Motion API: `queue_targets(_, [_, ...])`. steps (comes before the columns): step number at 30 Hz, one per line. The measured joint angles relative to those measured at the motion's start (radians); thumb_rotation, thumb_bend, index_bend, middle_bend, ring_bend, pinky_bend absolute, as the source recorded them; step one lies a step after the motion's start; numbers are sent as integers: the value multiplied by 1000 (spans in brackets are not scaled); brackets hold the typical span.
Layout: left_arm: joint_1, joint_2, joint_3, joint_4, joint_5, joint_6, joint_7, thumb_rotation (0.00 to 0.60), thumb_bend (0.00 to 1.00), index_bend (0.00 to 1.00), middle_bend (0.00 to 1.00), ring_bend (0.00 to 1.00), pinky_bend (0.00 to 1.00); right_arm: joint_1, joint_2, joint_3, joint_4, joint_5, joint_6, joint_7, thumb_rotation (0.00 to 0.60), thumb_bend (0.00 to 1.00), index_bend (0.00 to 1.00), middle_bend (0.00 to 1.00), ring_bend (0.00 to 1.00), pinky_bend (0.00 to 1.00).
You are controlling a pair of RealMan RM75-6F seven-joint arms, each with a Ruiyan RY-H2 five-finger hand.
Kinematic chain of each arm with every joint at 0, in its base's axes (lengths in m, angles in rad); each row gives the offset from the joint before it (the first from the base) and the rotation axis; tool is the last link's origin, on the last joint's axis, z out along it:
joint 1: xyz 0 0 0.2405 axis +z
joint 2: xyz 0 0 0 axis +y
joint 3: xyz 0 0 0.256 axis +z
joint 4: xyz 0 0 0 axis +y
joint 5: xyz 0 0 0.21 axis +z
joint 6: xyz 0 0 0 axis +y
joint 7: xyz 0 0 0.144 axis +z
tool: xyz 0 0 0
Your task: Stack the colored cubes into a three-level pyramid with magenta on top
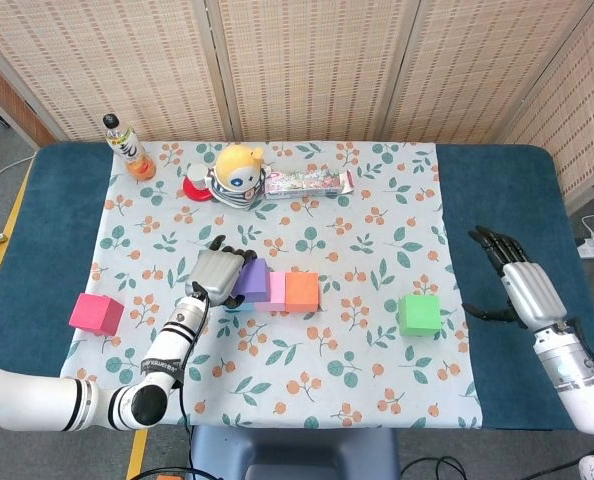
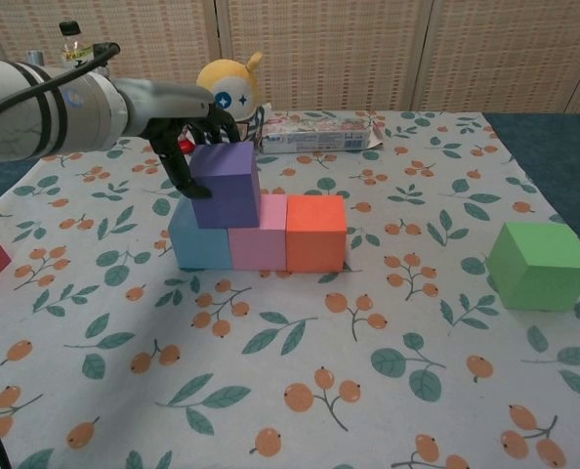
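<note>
Tablecloth (image 2: pixel 368 410): left hand (image 2: pixel 187 132) hides purple cube's (image 2: pixel 227 186) back.

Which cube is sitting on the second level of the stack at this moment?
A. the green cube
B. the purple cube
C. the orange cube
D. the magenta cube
B: the purple cube rests on top of the blue cube and the pink cube, with the left robot hand gripping it.

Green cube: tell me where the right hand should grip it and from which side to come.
Grip the green cube across two opposite upright faces, coming from above. It stands alone and flat on the cloth, its top and sides free, and the right hand waits open just beyond it.
</note>
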Motion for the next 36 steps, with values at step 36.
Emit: queue_targets(36, [3,-8,6,1,3,-7,14,600,321,69,137,80,81,-2,5,-1,-5,-2,-2,4,600,50,0,0,0,0])
